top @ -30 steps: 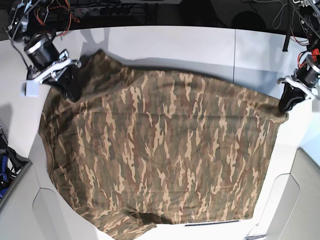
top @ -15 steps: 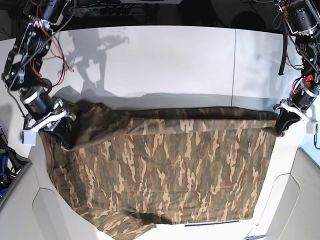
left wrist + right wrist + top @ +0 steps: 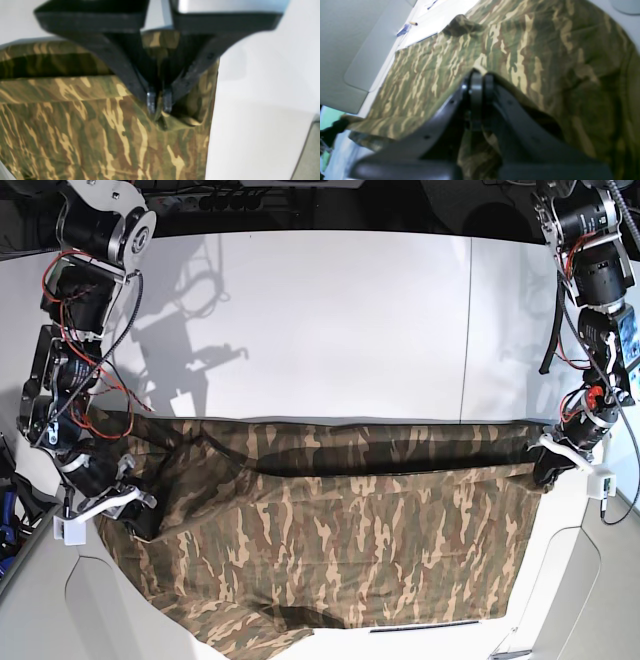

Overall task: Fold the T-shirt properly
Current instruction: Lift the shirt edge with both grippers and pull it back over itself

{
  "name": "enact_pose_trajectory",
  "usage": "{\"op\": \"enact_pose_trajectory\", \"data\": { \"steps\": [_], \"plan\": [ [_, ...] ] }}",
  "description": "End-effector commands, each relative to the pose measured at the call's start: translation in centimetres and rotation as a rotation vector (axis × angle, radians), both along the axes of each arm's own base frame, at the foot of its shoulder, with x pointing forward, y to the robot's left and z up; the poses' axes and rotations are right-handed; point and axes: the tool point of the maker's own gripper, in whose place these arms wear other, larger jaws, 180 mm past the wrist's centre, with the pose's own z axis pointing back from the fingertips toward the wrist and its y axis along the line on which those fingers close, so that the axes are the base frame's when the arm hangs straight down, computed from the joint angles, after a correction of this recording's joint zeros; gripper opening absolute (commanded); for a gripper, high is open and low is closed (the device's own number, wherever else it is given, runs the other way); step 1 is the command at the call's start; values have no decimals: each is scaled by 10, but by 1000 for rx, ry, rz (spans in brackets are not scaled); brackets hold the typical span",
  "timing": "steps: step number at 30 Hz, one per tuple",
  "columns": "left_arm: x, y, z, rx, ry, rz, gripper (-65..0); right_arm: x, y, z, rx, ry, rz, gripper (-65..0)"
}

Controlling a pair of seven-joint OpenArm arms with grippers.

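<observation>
While both arms pinch the far edge of the shirt [image 3: 330, 530], its long axis runs straight across between them, the rest lying on the table [image 3: 320, 320] toward the camera. The left gripper [image 3: 159, 105] is clamped on one corner, the right gripper [image 3: 480, 82] on the other (the right one is nearer). The fold probably calls for letting that edge go about where it is.
</observation>
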Motion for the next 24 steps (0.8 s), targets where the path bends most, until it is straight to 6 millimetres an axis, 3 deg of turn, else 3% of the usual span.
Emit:
{"op": "enact_pose_trajectory", "data": {
  "steps": [1, 5, 8, 10, 12, 16, 24],
  "plan": [
    [11, 9, 23, 4, -67, 13, -650, 14, -6, 27, 17, -89, -22, -650],
    [12, 9, 23, -3, -68, 16, -650, 14, -8, 18, 1, -75, -33, -650],
    [12, 10, 22, -2, -67, 16, -533, 13, -9, 8, -18, -45, -32, -459],
    [12, 10, 22, -2, -66, 16, -449, 11, -9, 1, -26, -21, -26, -373],
    [10, 9, 19, -3, -45, 13, -387, 6, -7, -7, -35, 15, -8, -368],
    [5, 13, 14, -37, -4, 24, -379, -5, -10, -20, -34, 105, 17, -368],
    [-32, 56, 25, -237, -60, 159, -379, -56, -57, -28, 2, 103, -119, -368]
  ]
}}
